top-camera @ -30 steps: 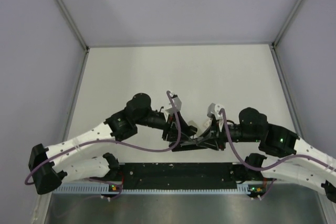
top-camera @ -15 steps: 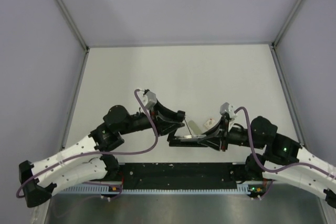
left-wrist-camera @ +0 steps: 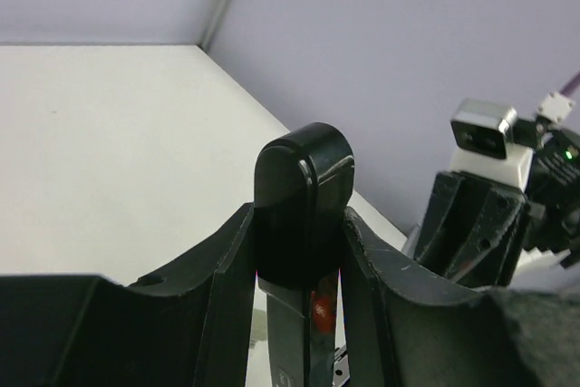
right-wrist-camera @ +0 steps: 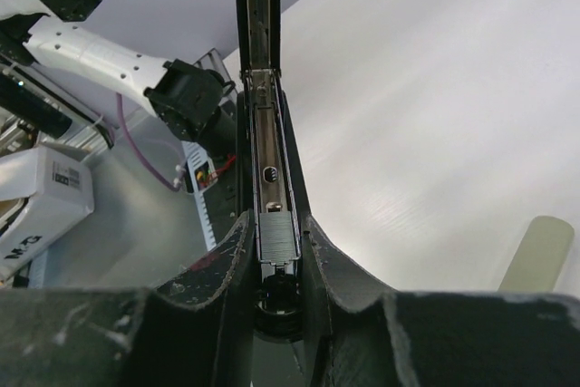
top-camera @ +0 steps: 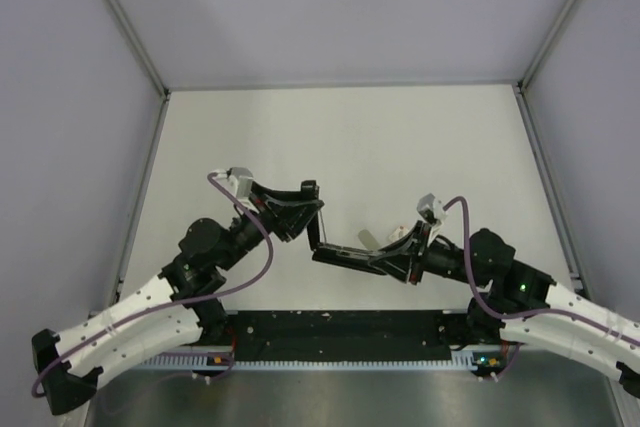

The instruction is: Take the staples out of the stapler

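Note:
The black stapler [top-camera: 347, 256] hangs above the table between both arms, swung open. My right gripper [top-camera: 388, 254] is shut on its base. In the right wrist view the bare metal magazine [right-wrist-camera: 270, 147] runs away from my gripper [right-wrist-camera: 275, 228], with a strip of staples [right-wrist-camera: 276, 235] lying in it between the fingers. My left gripper [top-camera: 311, 215] is shut on the stapler's top cover [top-camera: 316, 229], which stands up from the hinge. In the left wrist view the cover's rounded black end [left-wrist-camera: 304, 192] sticks up between the fingers.
A short grey-green bar [top-camera: 368, 238] lies on the table just behind the stapler; it also shows in the right wrist view as the grey-green bar [right-wrist-camera: 538, 256]. The black base strip [top-camera: 340, 332] runs along the near edge. Grey walls enclose the white table [top-camera: 400, 147].
My left gripper has drawn back to the left with the top cover, opening the stapler wide. My right gripper has stayed almost in place with the base.

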You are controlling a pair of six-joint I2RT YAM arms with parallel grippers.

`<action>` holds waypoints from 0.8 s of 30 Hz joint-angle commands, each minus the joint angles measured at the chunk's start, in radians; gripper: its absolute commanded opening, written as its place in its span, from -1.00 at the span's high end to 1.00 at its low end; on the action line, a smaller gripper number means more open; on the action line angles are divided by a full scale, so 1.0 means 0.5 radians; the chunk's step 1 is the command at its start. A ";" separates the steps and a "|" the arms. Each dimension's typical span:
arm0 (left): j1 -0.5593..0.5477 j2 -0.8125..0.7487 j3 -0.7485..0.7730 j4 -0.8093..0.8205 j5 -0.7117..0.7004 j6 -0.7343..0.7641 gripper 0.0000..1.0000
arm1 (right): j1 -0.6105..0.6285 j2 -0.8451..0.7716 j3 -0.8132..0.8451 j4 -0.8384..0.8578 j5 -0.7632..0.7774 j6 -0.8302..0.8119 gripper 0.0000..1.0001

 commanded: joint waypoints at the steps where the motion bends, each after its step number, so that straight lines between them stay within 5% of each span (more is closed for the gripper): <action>1: 0.149 -0.140 -0.030 0.368 -0.575 -0.043 1.00 | 0.004 0.009 -0.090 0.013 0.032 0.075 1.00; 15: 0.182 -0.287 -0.395 0.957 -0.928 -0.099 1.00 | 0.004 0.284 -0.157 0.412 0.229 0.050 1.00; 24: 0.244 -0.377 -0.417 1.025 -1.073 -0.022 1.00 | 0.004 0.607 -0.268 0.759 0.186 0.109 1.00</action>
